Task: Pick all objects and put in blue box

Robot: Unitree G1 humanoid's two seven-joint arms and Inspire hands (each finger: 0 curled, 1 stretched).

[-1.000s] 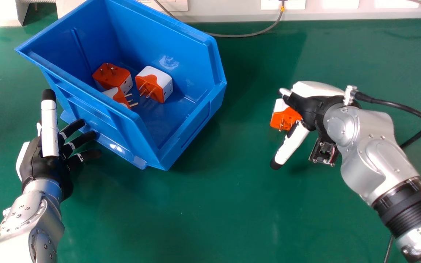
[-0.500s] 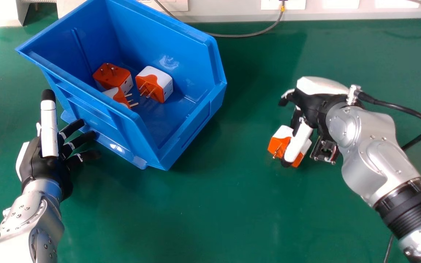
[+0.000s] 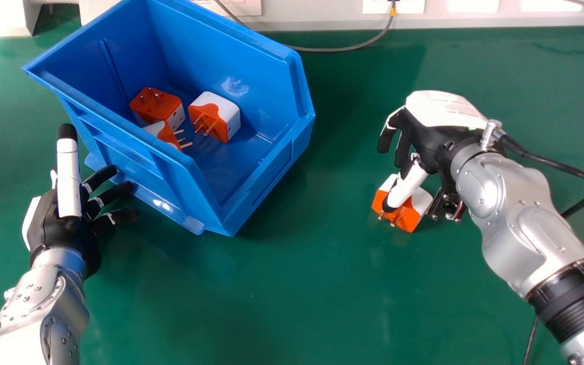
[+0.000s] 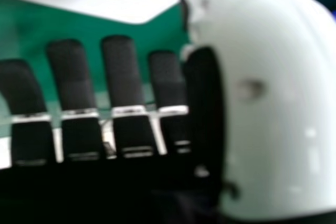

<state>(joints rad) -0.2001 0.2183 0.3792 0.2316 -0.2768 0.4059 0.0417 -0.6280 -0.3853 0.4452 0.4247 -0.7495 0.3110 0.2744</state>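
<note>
Relaxed and apart, the fingers [image 4: 118, 72] of the right hand [image 3: 431, 137] reach out nearly straight, with nothing pinched. Its white thumb [image 3: 407, 188], tipped in black, crosses over the blocky orange-and-white plastic plug adapter [image 3: 409, 217]; whether the two touch, I cannot tell. The adapter sits on the thumb side of the palm, toward the robot's body, on the green table top [image 3: 297, 284]. Its longer visible face runs slantwise beneath the thumb rather than in line with it, metal prongs turned away from the palm.

That sideways offset is what the next move seems to turn on: the palm probably has to come back over toward its thumb side, so the fingers can go down the block's far flank while the thumb takes the near one. Closing from here would likely catch only a corner, or nudge the block away.

Off past the fingertips lies the blue plastic box [image 3: 282, 157], three similar adapters [image 3: 223, 119] inside. Beyond it is the left hand [image 3: 69, 223], much farther from the block
</note>
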